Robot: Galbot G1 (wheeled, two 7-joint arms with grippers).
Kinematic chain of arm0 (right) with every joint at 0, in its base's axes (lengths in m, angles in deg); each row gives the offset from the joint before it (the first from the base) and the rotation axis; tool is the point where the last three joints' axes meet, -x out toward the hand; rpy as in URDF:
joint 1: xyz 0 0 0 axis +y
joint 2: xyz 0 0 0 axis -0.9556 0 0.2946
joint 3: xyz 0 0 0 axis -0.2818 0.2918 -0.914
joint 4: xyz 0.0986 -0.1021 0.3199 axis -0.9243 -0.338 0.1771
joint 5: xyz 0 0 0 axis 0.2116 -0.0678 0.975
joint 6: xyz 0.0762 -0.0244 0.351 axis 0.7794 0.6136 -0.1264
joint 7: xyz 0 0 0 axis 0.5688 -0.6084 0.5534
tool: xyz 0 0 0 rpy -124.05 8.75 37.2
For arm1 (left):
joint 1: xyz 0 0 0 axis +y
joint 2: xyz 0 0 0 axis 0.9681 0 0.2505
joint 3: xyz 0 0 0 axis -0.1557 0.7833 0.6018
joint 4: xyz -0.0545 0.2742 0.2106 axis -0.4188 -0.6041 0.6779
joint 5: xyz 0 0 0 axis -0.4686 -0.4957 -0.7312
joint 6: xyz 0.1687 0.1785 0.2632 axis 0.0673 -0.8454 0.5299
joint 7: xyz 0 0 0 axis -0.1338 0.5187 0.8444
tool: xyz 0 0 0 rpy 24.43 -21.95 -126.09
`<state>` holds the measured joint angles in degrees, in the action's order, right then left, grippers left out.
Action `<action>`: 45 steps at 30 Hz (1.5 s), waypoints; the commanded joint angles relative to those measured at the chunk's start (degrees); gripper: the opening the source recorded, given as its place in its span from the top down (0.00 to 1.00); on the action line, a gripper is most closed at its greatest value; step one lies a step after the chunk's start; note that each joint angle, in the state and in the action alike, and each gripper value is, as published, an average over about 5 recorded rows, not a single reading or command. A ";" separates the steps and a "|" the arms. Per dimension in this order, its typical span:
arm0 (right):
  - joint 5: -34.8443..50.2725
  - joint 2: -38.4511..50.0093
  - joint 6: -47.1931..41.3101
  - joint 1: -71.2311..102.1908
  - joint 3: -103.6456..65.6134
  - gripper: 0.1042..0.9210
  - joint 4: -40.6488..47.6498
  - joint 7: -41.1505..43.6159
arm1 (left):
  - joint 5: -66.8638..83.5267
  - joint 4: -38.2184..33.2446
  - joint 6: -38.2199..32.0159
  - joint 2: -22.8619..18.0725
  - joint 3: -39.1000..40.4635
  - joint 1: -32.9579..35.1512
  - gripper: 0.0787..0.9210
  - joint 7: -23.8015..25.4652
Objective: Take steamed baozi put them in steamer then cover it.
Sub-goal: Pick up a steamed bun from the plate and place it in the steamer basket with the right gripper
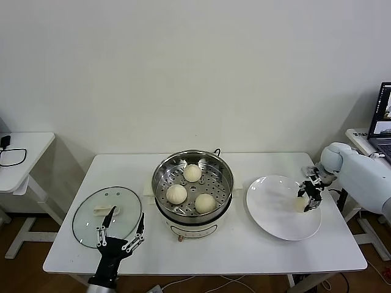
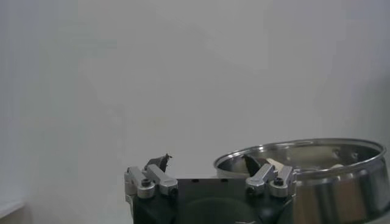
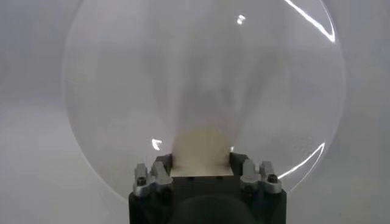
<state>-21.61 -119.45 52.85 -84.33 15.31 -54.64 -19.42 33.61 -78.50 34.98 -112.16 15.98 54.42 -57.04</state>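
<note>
The steel steamer [image 1: 160, 178] stands at the table's middle with three cream-white baozi on its perforated tray: one at the back [image 1: 192, 173], one front left [image 1: 176, 194], one front right [image 1: 205, 203]. The steamer's rim also shows in the left wrist view [image 2: 304, 149]. The fourth baozi [image 1: 300, 204] is at the right side of the white plate [image 1: 272, 210]. My right gripper [image 1: 307, 200] is closing on it; in the right wrist view the baozi [image 3: 201, 149] fills the space between the fingers over the plate [image 3: 109, 91]. My left gripper [image 1: 121, 227] is open and empty at the front left, over the near edge of the glass lid [image 1: 91, 226].
The glass lid lies flat left of the steamer with a pale handle [image 1: 104, 210]. A laptop [image 1: 382, 119] stands on a side table at the far right. Another white table with a black cable [image 1: 12, 157] is at the far left.
</note>
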 commanded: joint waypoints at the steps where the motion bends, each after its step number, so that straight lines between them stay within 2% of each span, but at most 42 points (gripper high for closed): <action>1: 0.97 1.68 -0.55 -6.61 1.90 0.36 -5.81 4.40 | 0.02 -0.38 0.26 0.04 -0.04 -0.04 0.12 0.00; 5: 8.24 2.49 -3.97 -16.34 9.14 0.36 -13.28 10.10 | -0.01 -0.45 0.48 0.08 0.14 -0.32 0.12 0.02; 10: 20.57 -0.81 -9.00 -31.35 20.13 0.37 -20.67 12.47 | -0.01 -1.13 0.87 0.21 0.29 -0.51 0.12 0.00; 15: 33.30 -5.79 -13.78 -40.02 26.89 0.37 -27.28 9.76 | 0.02 -1.87 1.11 0.40 0.22 -0.50 0.12 -0.08; 21: 41.04 -11.90 -17.28 -42.24 29.84 0.38 -32.14 3.78 | 0.03 -2.04 1.14 0.47 0.29 -0.65 0.12 -0.16; 25: 42.81 -15.84 -18.73 -41.78 31.75 0.38 -32.99 0.18 | 0.03 -1.76 1.09 0.40 0.42 -0.78 0.12 -0.24; 33: 40.71 -22.00 -19.96 -37.52 33.80 0.38 -29.82 -1.81 | 0.11 -1.81 0.92 0.33 0.32 -1.00 0.12 -0.36; 45: 36.11 -24.08 -19.72 -32.97 34.16 0.39 -24.97 -2.77 | 0.40 -1.32 0.37 0.43 -0.38 -0.78 0.12 -0.36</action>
<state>15.08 -140.46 34.08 -118.78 47.86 -80.91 -20.79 33.98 -79.96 35.44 -111.76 15.73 53.58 -57.41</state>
